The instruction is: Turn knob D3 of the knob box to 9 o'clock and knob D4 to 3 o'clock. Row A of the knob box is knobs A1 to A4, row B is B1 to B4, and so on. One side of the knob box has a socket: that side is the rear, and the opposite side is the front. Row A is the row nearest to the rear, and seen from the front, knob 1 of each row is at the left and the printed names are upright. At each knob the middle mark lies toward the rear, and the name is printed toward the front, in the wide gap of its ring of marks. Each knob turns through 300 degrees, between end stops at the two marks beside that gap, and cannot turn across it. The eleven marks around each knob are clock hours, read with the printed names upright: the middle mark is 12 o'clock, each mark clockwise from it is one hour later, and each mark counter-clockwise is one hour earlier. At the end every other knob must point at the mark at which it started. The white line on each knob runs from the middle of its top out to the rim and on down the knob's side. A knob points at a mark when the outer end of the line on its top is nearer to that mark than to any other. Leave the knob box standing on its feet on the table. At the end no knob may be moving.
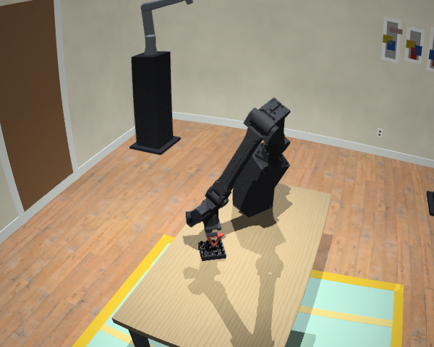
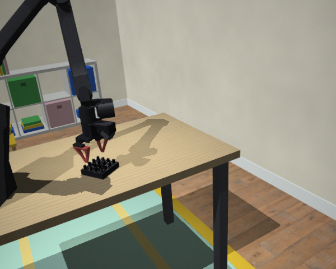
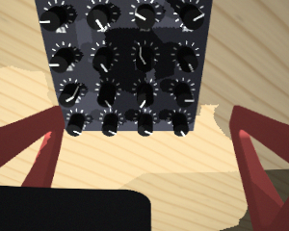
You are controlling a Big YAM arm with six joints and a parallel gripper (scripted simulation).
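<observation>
The black knob box (image 1: 213, 257) (image 2: 96, 175) (image 3: 84, 38) stands flat on the table with four rows of knobs. In the wrist view the names seem printed below the knobs, so the lowest row looks like row D. There D3 (image 3: 144, 126) has its line pointing down and slightly right, roughly 5 o'clock. D4 (image 3: 180, 126) has its line pointing down and right, roughly 5 o'clock. My gripper (image 1: 214, 245) (image 2: 94, 156) (image 3: 146, 115) is open and empty above the box, its red fingers wide apart, one on either side in the wrist view. The socket is not visible.
The wooden table (image 1: 239, 309) (image 2: 191, 147) bears the box and the arm's black base (image 1: 252, 194). The other knobs stand close behind and beside D3 and D4. The arm's shadow falls across part of the box. A shelf (image 2: 54, 95) stands beyond the table.
</observation>
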